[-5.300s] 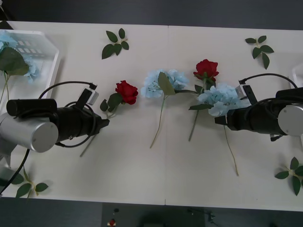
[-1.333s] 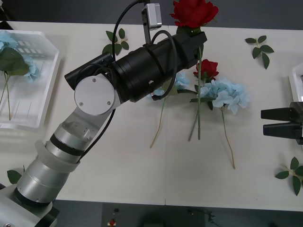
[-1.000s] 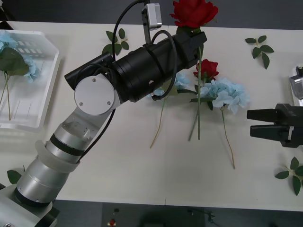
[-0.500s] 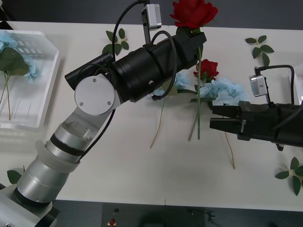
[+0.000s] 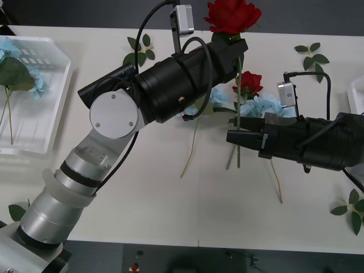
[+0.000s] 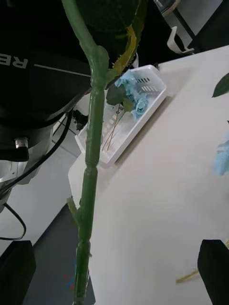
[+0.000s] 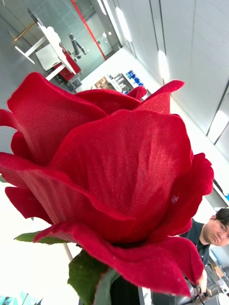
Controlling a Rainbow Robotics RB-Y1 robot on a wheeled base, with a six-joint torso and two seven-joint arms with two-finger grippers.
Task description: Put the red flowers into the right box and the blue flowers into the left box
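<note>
**Crowded in the middle, open in front**

The big black left arm (image 5: 170,79) stretches over the middle of the table (image 5: 170,199) and blocks the way there. The left gripper (image 5: 230,48) holds a red rose (image 5: 232,14) up high, and its long stem (image 5: 238,114) hangs down like a thin pole. The right gripper (image 5: 234,137) has its fingers spread with the stem between them. Just behind lie a blue flower (image 5: 272,108) and another rose (image 5: 248,83), touching each other, so there is little room. The near part of the table is bare and easy to cross. The white basket (image 5: 57,85) sits far to the left, well apart.
</note>
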